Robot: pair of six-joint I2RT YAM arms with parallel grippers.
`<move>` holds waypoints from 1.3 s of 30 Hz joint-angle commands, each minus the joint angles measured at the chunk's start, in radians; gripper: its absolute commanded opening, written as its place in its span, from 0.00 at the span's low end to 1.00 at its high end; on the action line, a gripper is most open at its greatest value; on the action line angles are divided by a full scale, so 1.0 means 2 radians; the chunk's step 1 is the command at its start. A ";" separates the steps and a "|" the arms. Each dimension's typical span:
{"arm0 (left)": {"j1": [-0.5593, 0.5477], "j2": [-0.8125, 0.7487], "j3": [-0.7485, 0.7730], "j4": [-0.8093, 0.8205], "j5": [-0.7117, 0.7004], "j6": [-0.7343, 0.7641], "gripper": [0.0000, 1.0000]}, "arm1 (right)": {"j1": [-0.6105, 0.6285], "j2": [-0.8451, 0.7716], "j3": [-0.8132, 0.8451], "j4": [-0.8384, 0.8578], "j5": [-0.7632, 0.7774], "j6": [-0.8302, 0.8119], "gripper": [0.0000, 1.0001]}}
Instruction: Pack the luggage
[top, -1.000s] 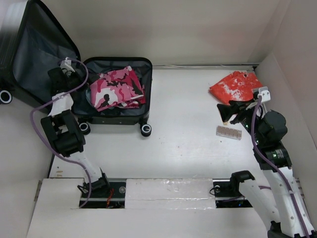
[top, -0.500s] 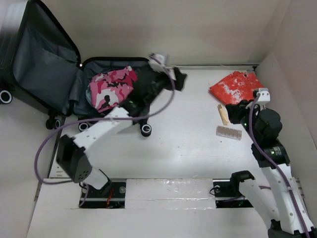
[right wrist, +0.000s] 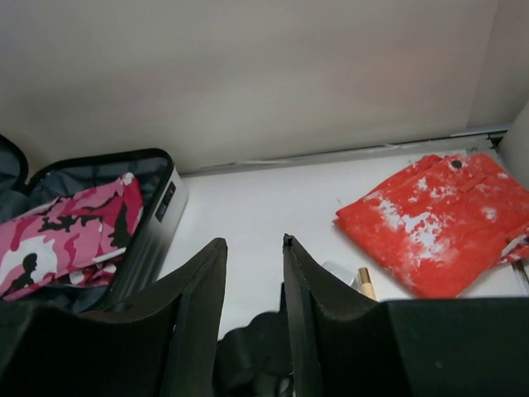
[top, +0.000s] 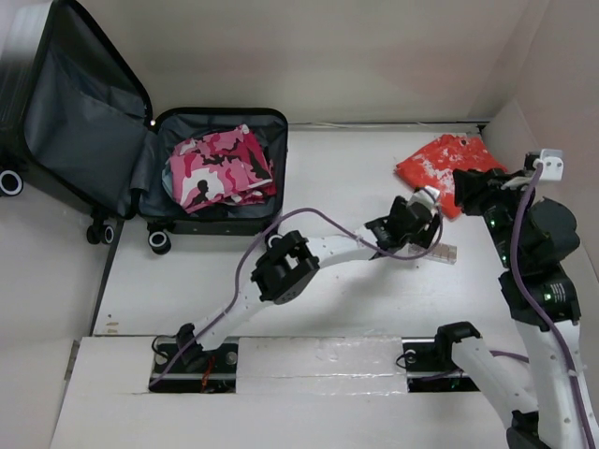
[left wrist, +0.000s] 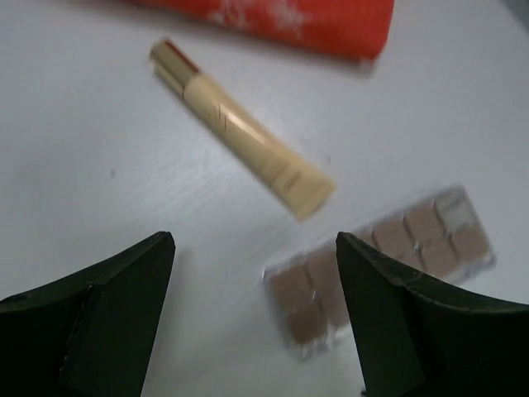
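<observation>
The luggage [top: 220,120] lies open at the far left, lid up, with a pink camouflage cloth [top: 220,168] in its grey lining. It also shows in the right wrist view [right wrist: 153,223]. My left gripper [top: 409,223] reaches across to the right side. In its wrist view it [left wrist: 252,244] is open and empty, just above the table, with a cream tube [left wrist: 240,132] and a blister pack [left wrist: 380,269] right ahead. My right gripper [top: 465,192] is raised beside the orange-red cloth [top: 445,161]. It [right wrist: 252,242] is open and empty.
White walls close the table at the back and right. The blister pack [top: 447,253] peeks out beside the left gripper. The left arm's purple cable [top: 309,217] loops over the table's middle. The orange-red cloth [right wrist: 438,219] and tube [right wrist: 364,281] show past the right fingers.
My left arm has swung from the luggage across to the right, over the tube and blister pack. My right gripper has pulled back up and right, leaving the tube on the table.
</observation>
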 commanded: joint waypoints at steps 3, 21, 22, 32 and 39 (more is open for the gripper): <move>0.011 0.076 0.213 -0.069 -0.060 -0.066 0.75 | 0.000 0.027 0.021 -0.005 -0.025 -0.007 0.40; 0.011 0.169 0.272 0.010 -0.103 -0.074 0.66 | 0.000 0.003 -0.028 0.035 -0.116 0.003 0.41; 0.011 0.169 0.272 0.010 -0.103 -0.074 0.65 | 0.000 0.003 -0.028 0.035 -0.123 0.003 0.41; 0.030 0.126 0.189 -0.041 -0.124 -0.061 0.29 | 0.000 -0.014 -0.032 0.048 -0.167 0.020 0.41; 0.040 0.076 0.093 -0.046 -0.128 -0.039 0.21 | 0.000 -0.014 -0.052 0.060 -0.167 0.015 0.42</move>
